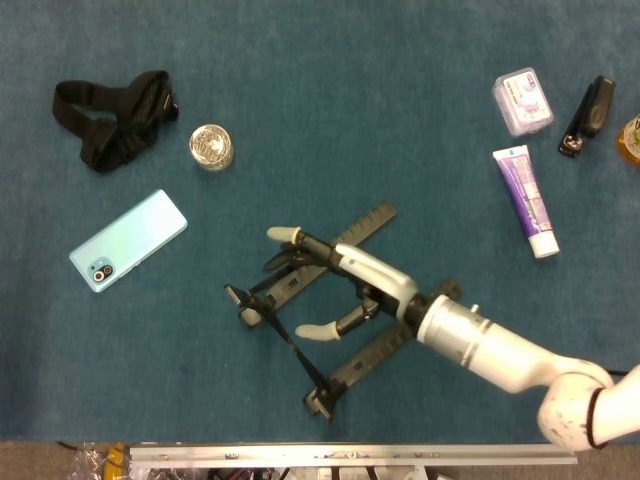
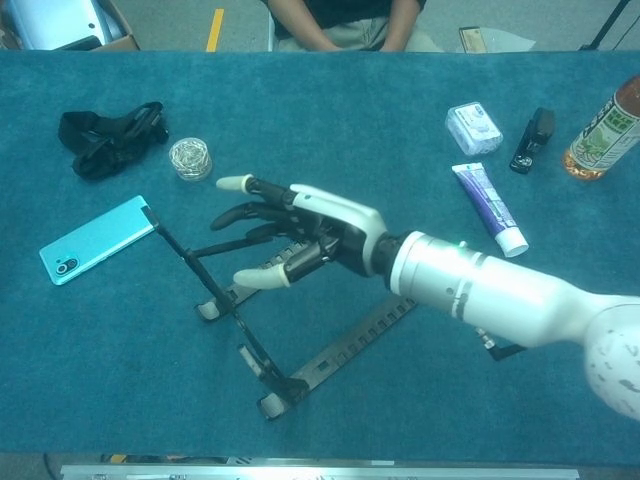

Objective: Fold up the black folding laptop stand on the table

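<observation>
— Any containers out on the counter (image 1: 400, 120)?

— A small clear box (image 1: 522, 101) at the far right with something purple and white inside; I can't make out what. Near the far left, a little round glass jar (image 1: 211, 147) whose contents I can't read either. At the far right edge, a bottle (image 2: 601, 130) holding amber liquid.

— Where's the laptop stand (image 1: 325, 300)?

— In the near middle of the counter. It's open: two long notched bars run side by side, their long axis slanting from near-left up to far-right, joined by a crossbar at the near-left end. In the chest view a thin strut rises from that end toward the phone (image 1: 128, 240).

— And your right hand (image 1: 335, 285)?

— Over the farther bar, fingers (image 2: 262, 278) spread and released, grasping nothing. Whether the tips touch the bar I can't tell. My left hand isn't in either view.

— What else is around?

— A black strap (image 1: 115, 115) at the far left, a purple tube (image 1: 527, 199) and a black stapler (image 1: 588, 114) at the right.
</observation>
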### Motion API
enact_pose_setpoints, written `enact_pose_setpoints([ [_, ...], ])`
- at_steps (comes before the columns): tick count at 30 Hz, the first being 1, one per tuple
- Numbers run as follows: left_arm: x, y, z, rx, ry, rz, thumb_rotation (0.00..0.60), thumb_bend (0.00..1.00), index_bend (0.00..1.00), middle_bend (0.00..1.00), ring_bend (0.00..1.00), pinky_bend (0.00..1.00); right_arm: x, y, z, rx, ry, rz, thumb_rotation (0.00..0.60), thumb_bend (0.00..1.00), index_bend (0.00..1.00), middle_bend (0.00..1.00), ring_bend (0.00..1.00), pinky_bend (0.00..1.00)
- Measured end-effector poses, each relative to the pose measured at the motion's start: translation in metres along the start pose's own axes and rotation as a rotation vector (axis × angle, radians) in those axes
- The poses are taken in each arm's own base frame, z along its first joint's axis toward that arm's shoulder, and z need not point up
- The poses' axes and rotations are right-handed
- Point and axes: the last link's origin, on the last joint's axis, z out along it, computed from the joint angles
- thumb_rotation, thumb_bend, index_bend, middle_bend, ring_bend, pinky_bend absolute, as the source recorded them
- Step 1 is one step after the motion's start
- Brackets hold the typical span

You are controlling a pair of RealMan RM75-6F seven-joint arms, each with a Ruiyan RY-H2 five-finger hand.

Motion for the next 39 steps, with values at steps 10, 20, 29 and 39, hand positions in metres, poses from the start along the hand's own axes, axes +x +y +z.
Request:
enact_pose_setpoints([
  [10, 0.004, 0.000, -0.001, 0.005, 0.012, 0.009, 0.600, 0.28, 0.18, 0.17, 0.07, 0.14, -0.011, 0.014, 0.013, -0.037, -0.023, 0.009, 0.600, 0.18, 0.05, 0.22, 0.04, 0.09],
  [20, 0.008, -0.001, -0.002, 0.013, 0.021, 0.022, 0.600, 0.28, 0.18, 0.17, 0.07, 0.14, -0.014, 0.023, 0.024, -0.050, -0.022, 0.029, 0.600, 0.18, 0.05, 0.22, 0.04, 0.09],
  [29, 0.012, -0.001, -0.003, 0.018, 0.027, 0.027, 0.600, 0.28, 0.18, 0.17, 0.07, 0.14, -0.024, 0.024, 0.030, -0.054, -0.058, 0.044, 0.600, 0.18, 0.05, 0.22, 0.04, 0.09],
  [39, 0.013, -0.003, -0.005, 0.023, 0.027, 0.028, 0.600, 0.28, 0.18, 0.17, 0.07, 0.14, -0.025, 0.026, 0.029, -0.058, -0.066, 0.052, 0.600, 0.18, 0.05, 0.22, 0.04, 0.09],
])
